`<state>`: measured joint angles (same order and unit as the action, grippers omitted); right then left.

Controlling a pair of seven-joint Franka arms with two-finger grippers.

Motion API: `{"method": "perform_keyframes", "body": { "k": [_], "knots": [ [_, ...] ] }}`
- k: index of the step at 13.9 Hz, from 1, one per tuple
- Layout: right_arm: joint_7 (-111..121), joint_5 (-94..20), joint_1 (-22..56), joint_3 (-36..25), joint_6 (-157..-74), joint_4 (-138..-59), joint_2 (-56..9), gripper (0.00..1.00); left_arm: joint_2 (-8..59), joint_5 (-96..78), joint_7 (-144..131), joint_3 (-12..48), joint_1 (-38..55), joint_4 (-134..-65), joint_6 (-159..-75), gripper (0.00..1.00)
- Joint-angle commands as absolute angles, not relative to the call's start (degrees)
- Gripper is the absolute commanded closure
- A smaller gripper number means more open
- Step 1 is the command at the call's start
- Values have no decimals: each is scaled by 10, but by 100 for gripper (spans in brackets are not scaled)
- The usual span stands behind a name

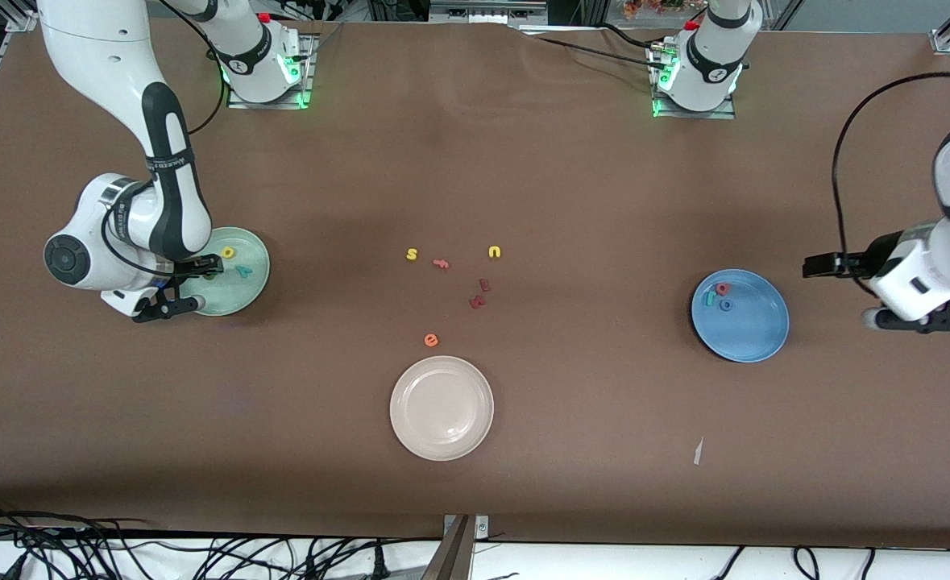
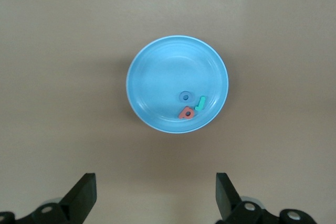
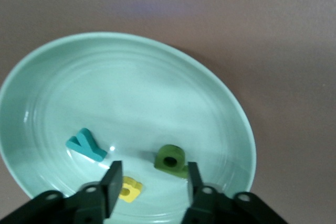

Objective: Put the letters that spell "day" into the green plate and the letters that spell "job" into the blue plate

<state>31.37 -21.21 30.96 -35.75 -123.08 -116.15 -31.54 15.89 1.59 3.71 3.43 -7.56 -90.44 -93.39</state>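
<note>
The green plate (image 1: 229, 271) (image 3: 131, 93) lies at the right arm's end of the table. In it lie a yellow "a" (image 1: 228, 252) (image 3: 130, 189), a teal "y" (image 1: 244, 271) (image 3: 85, 144) and a dark green "d" (image 1: 210, 274) (image 3: 171, 160). My right gripper (image 1: 209, 264) (image 3: 152, 182) hangs open low over that plate, just above the "a" and "d", holding nothing. The blue plate (image 1: 740, 315) (image 2: 157, 77) holds a salmon "b" (image 1: 722, 288) (image 2: 186, 113), a teal "j" (image 1: 710, 299) (image 2: 200, 103) and a blue "o" (image 1: 726, 305) (image 2: 185, 97). My left gripper (image 1: 821, 264) (image 2: 156, 192) is open and empty, high beside it.
A cream-white plate (image 1: 441, 408) sits mid-table, near the front camera. Loose letters lie between the plates: yellow "s" (image 1: 412, 254), salmon "f" (image 1: 441, 263), yellow "u" (image 1: 495, 252), two dark red pieces (image 1: 480, 294), orange "e" (image 1: 431, 340). A white scrap (image 1: 698, 451) lies nearer the camera.
</note>
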Motion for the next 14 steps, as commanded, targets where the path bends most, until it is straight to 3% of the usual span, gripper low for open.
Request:
{"method": "perform_keyframes", "body": {
  "k": [1, 4, 7, 11, 14],
  "knots": [
    [320, -222, 308, -355, -1172, -1124, -301, 0, 92, 29, 21, 26, -61, -940, -933, 0],
    [309, -215, 309, -357, -1060, -1026, -301, 0, 35, 24, 17, 3, -12, -939, -932, 0],
    [268, -181, 315, -356, -1021, -973, -302, 0, -2, 21, 18, 4, -10, -929, -903, 0],
    [246, -172, 322, -352, -955, -901, -318, 0, 2, 22, 32, 8, -13, -938, -889, 0],
    [183, -137, 275, -264, -950, -902, -266, 0, 4, 22, 73, 8, -20, -937, -893, 0]
  ]
}}
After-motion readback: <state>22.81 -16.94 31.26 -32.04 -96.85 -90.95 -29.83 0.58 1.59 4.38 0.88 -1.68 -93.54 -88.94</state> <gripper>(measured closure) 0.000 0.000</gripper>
